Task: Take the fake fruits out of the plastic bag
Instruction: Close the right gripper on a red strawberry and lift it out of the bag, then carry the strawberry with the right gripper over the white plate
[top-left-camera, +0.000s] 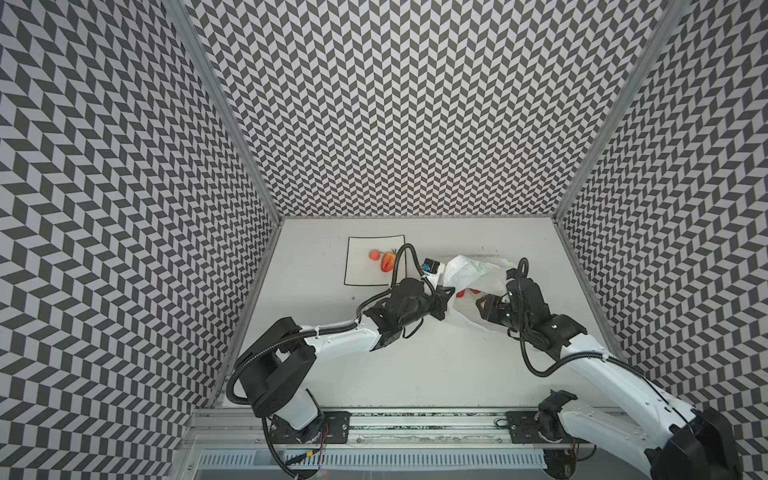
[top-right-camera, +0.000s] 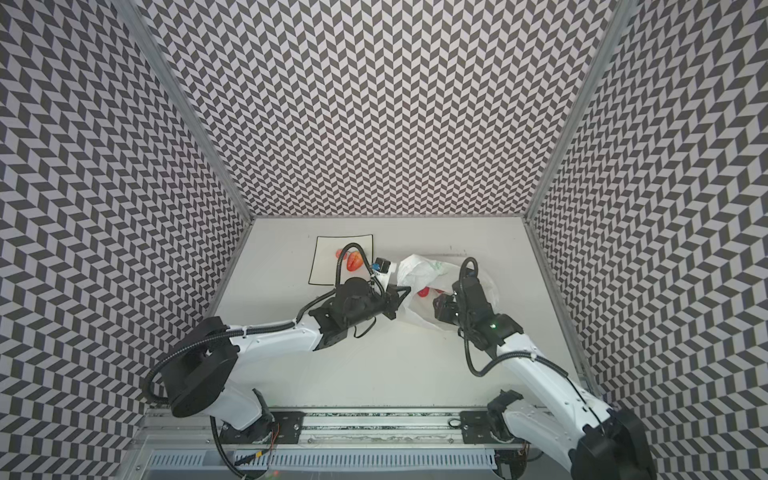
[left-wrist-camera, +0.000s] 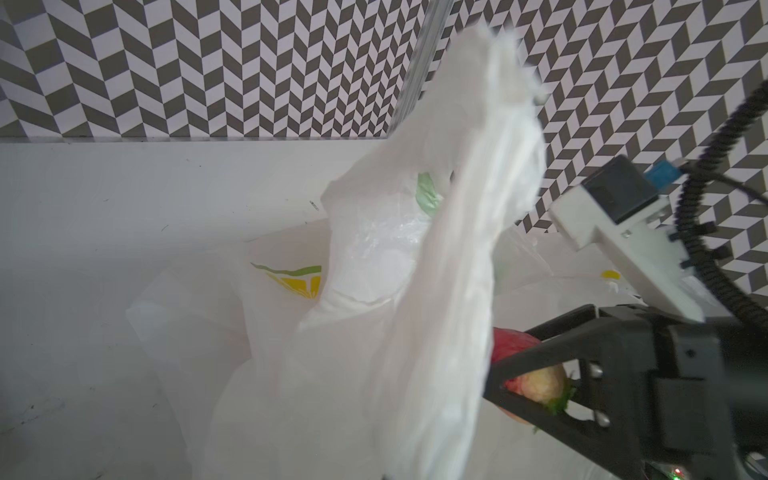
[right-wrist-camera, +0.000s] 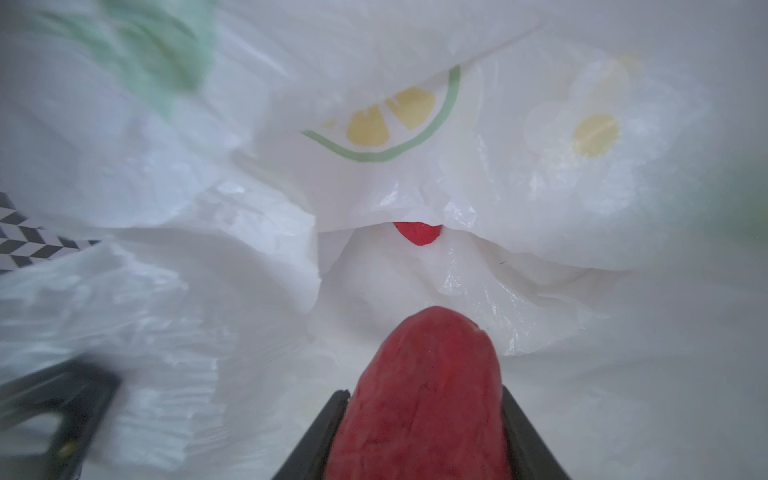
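Left gripper (top-left-camera: 448, 296) pinches the plastic bag (top-left-camera: 467, 268) open above the middle of the desk. Right gripper (right-wrist-camera: 424, 399), inside, clamps a strawberry (right-wrist-camera: 432, 353). Extraction under way; next, draw it clear toward the plate (top-left-camera: 361, 272).

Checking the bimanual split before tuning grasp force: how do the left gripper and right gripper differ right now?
The left gripper is pinched fully shut on the thin edge of the plastic bag. The right gripper has its jaws apart, closed on a red strawberry. The left gripper holds the bag's rim raised, while the right gripper reaches inside the bag's mouth. Shared: both are gripping something at the bag.
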